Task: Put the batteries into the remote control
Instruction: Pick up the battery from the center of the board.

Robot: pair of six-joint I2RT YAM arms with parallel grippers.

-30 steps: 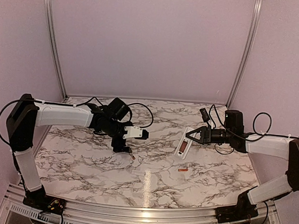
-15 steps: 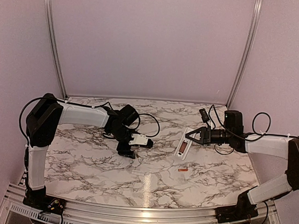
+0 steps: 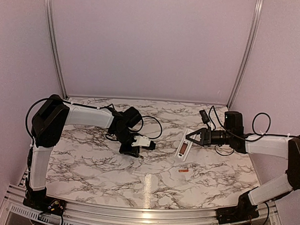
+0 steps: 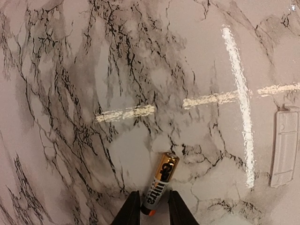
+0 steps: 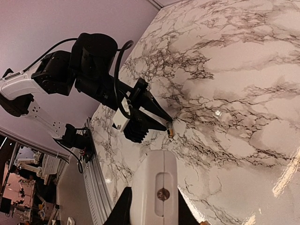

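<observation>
A coppery and grey battery (image 4: 159, 180) lies on the marble table, and my left gripper (image 4: 153, 194) is closing on its lower end, one dark finger at each side. In the top view this gripper (image 3: 130, 151) is down at the table left of centre. My right gripper (image 3: 194, 138) is shut on the white remote control (image 3: 183, 148), held tilted above the table with a coppery-orange patch in its open back. In the right wrist view the remote (image 5: 154, 187) fills the space between the fingers. A second battery (image 3: 184, 170) lies loose on the table below the remote.
A flat white battery cover (image 4: 284, 146) lies on the table in front of the battery at the left gripper. Cables loop behind both wrists. The right wrist view shows the left gripper (image 5: 157, 117) with its battery (image 5: 170, 132) ahead of the remote. The table's metal front rail (image 3: 145, 219) runs between the arm bases.
The left arm has swung right and down to the table, and its jaws have gone from wide open to nearly closed around the battery. The right arm and the remote have stayed put.
</observation>
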